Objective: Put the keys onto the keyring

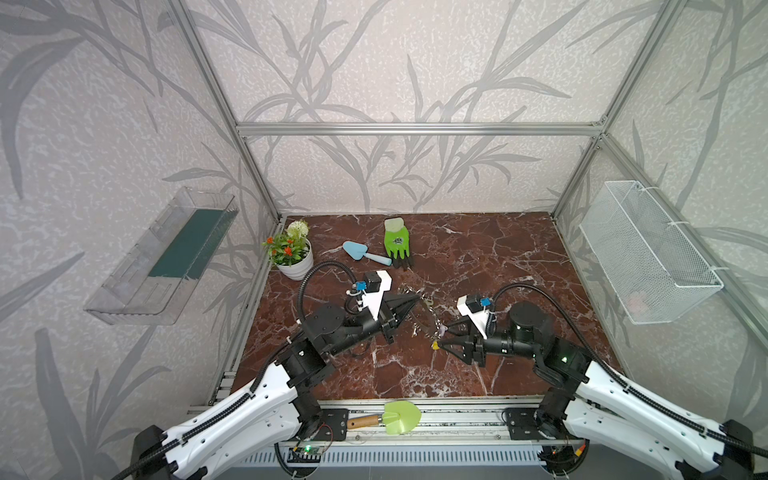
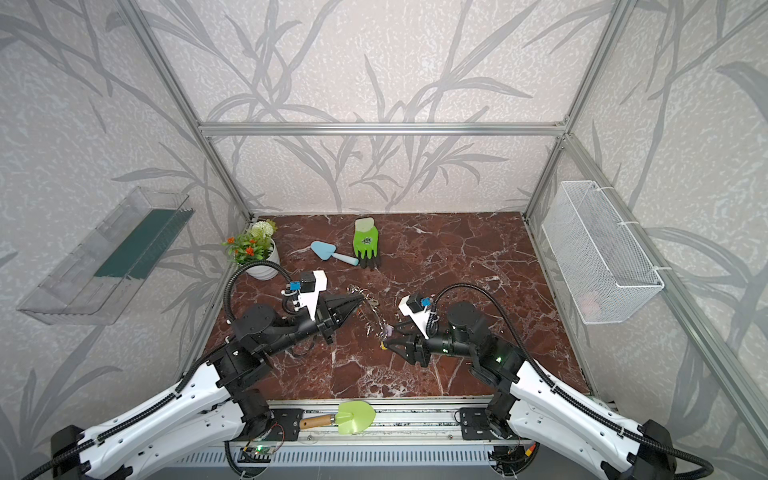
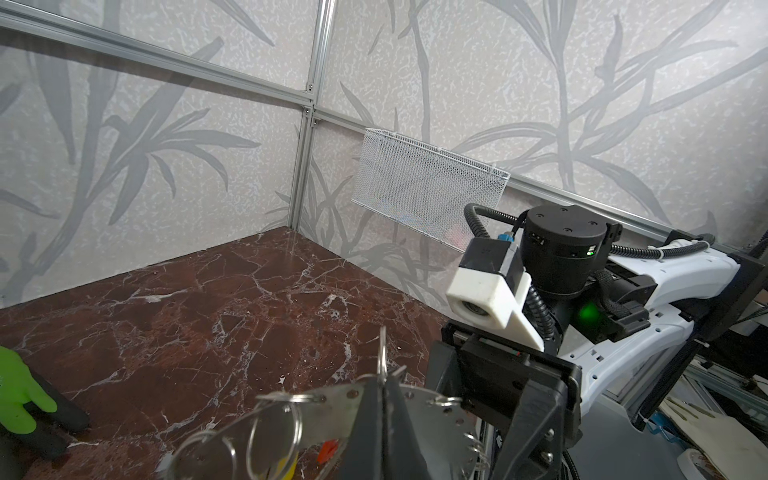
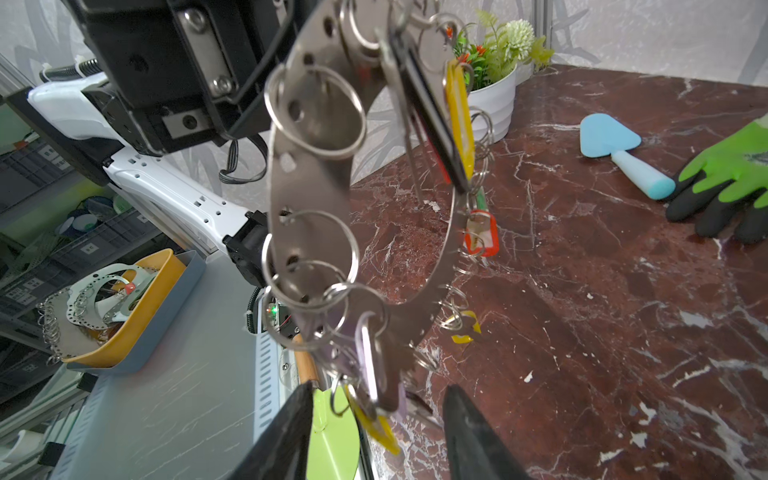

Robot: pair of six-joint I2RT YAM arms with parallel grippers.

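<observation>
The marble table [image 1: 478, 257] lies under both arms. The left gripper [image 1: 417, 300] has its jaws pinched tight on the rim of the keyring [image 4: 309, 174]. The keyring stands on edge and reaches from those jaws across to the right gripper [image 4: 380, 386]. The right jaws stand partly apart, one on each side of the ring's low end, and they touch nothing that shows. Keys [image 4: 476, 228] with red, yellow and black tags hang from small split rings on the rim just below the left jaws. A lilac tag [image 4: 370, 365] and a yellow tag [image 4: 380, 430] dangle between the right jaws. Whether any tag touches the table I cannot tell.
</observation>
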